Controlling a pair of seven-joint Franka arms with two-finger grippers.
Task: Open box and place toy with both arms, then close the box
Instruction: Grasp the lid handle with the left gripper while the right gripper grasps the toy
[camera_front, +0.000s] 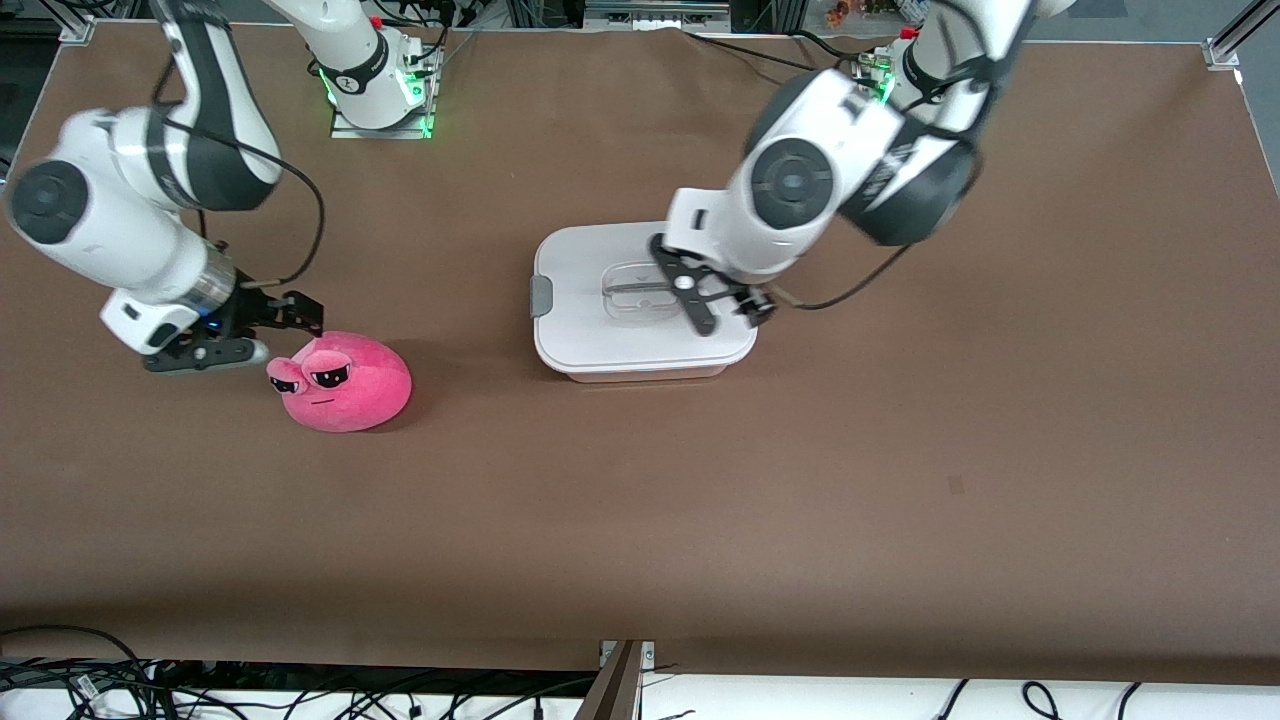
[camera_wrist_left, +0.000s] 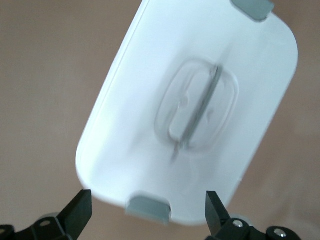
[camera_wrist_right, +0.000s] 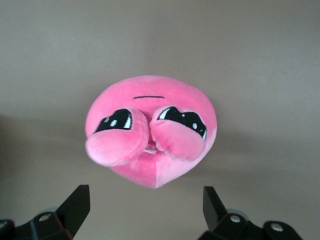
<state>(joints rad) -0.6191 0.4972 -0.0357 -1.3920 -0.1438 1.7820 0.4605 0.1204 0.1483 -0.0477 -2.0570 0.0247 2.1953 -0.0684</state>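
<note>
Here, my left gripper (camera_front: 725, 312) hangs over the box (camera_front: 640, 300), above the lid's edge toward the left arm's end of the table. Its fingers (camera_wrist_left: 80, 212) are spread wide and hold nothing; in the left wrist view the two black tips frame a grey side clip (camera_wrist_left: 148, 208) at the lid's rim, with the tips apart from the plastic (whether they graze the lid I cannot tell). The white lid (camera_wrist_left: 125, 135) sits flat and shut on the pale tub, and the recessed clear handle (camera_wrist_left: 197, 112) lies under my wrist, toward the lid's middle. The second grey clip (camera_front: 541, 296) shows on the end of the box that faces the right arm.

My right gripper (camera_front: 262, 328) is well above the brown table (camera_front: 800, 500), just beside the toy (camera_front: 345, 383), on the toy's side toward the right arm's end. Its fingers (camera_wrist_right: 75, 205) are also spread wide and empty. In the right wrist view the pink plush sits ahead of the open gap between the tips, apart from them, its two bulging half-lidded eyes (camera_wrist_right: 150, 130) turned toward my wrist. The toy rests on the table, well apart from the box.
</note>
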